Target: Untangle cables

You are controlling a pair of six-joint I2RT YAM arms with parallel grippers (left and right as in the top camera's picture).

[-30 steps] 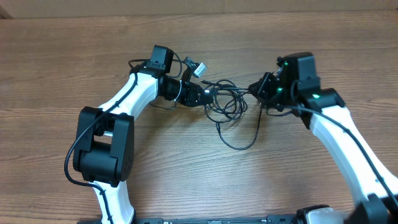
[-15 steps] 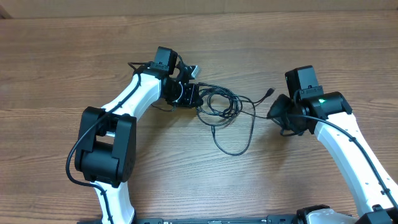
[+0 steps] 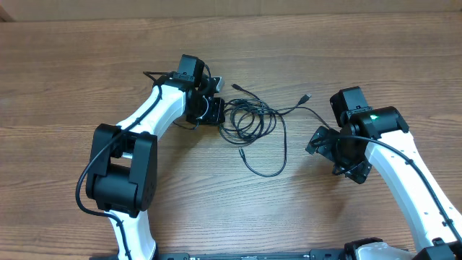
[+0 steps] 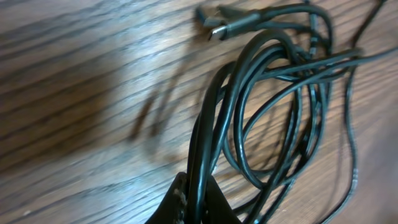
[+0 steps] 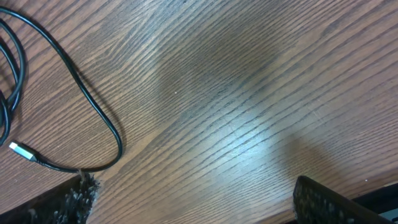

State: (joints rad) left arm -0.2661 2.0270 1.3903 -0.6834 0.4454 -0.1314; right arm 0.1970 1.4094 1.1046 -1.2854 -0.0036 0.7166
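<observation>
A tangle of thin black cables [image 3: 252,120] lies on the wooden table between the two arms, with loops trailing toward the front [image 3: 264,172] and a plug end [image 3: 307,96] pointing right. My left gripper [image 3: 211,110] is shut on several strands at the bundle's left side. In the left wrist view the cables [image 4: 267,106] run up from between the left gripper [image 4: 200,202], and a silver-tipped plug [image 4: 217,31] lies beyond. My right gripper [image 3: 334,154] stands open and holds nothing, to the right of the bundle. The right wrist view shows a cable [image 5: 93,118] with a silver tip [image 5: 20,150] left of the fingers [image 5: 79,194].
The wooden table [image 3: 325,58] stretches bare behind the arms and at the far left. Thicker black wires run along the left arm [image 3: 155,108] and the right arm [image 3: 393,155]. The left arm's base [image 3: 177,255] sits at the front left.
My right gripper has opened, let go of the cable end and drawn back toward the front right. The freed plug end now lies on the table. The left gripper has drawn the bundle slightly left.
</observation>
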